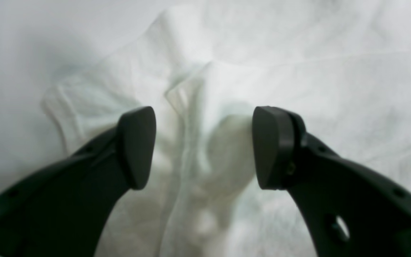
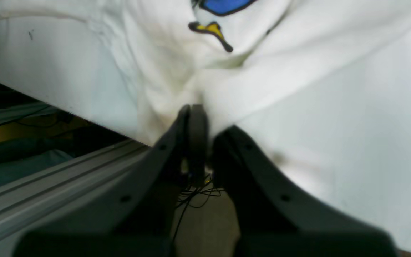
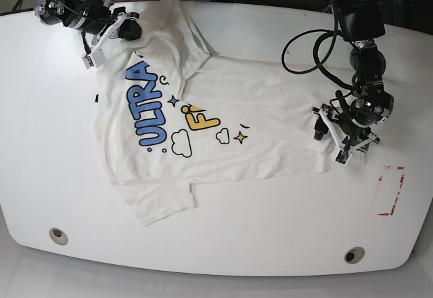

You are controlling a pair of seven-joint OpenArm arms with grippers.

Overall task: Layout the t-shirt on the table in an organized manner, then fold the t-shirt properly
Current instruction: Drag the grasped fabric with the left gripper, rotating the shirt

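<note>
Left gripper [image 1: 203,148] angles down over the shirt [image 3: 203,122] edge near the red tape [image 3: 389,193], fingers [image 1: 136,146] apart w/ a bunched fold of cloth between them, not pinched. Right gripper [image 2: 200,121] is raised at the surface [image 3: 270,244] far edge, fingers [image 2: 194,132] together, clamped on shirt fabric near the blue/yellow print. Shirt lies print-up across the surface middle, part folded over at the top, one sleeve toward the near edge.

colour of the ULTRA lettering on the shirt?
Blue with a dark outline, on the white t-shirt. The lettering shows best in the base view.
</note>
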